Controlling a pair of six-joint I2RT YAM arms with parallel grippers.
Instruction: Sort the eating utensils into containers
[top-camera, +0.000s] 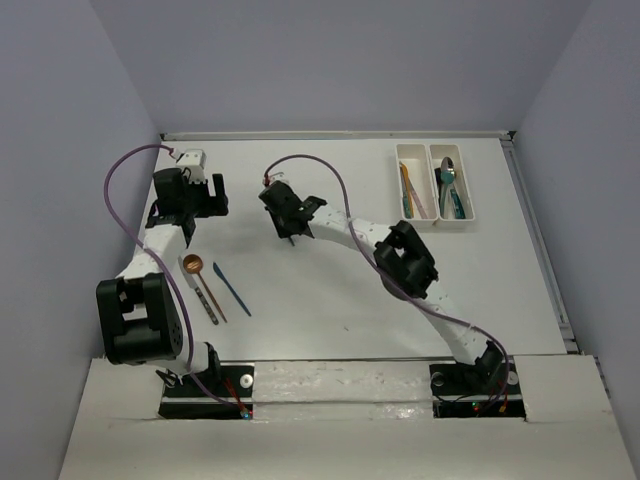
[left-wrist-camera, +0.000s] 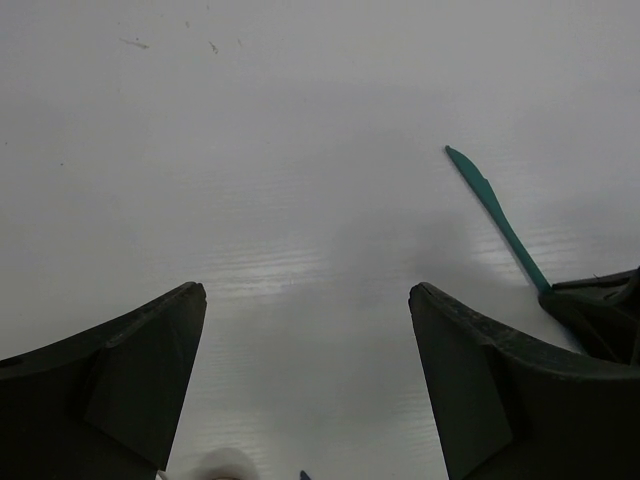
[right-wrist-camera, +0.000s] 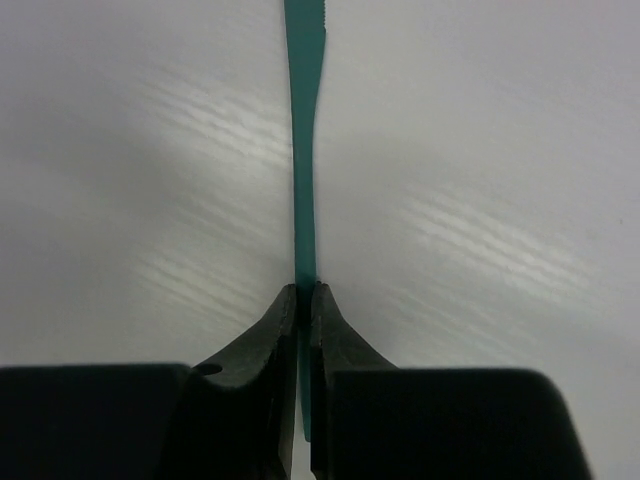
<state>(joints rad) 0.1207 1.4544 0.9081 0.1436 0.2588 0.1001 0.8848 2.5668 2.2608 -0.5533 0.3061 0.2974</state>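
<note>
My right gripper (right-wrist-camera: 303, 290) is shut on the handle of a teal knife (right-wrist-camera: 303, 150), which points straight away from it, low over the white table. From above, that gripper (top-camera: 290, 236) sits left of the table's middle. In the left wrist view the same teal knife (left-wrist-camera: 495, 210) runs up and left out of the right gripper's black fingers (left-wrist-camera: 600, 310). My left gripper (left-wrist-camera: 305, 290) stands open over bare table, nothing between its fingers; it (top-camera: 195, 198) is at the far left. The two white containers (top-camera: 411, 147) at the back right hold several utensils.
Near the left arm lie a copper spoon (top-camera: 192, 264), a dark-handled utensil (top-camera: 207, 298) and a blue knife (top-camera: 231, 289). Purple cables loop above both arms. Grey walls close in the table on three sides.
</note>
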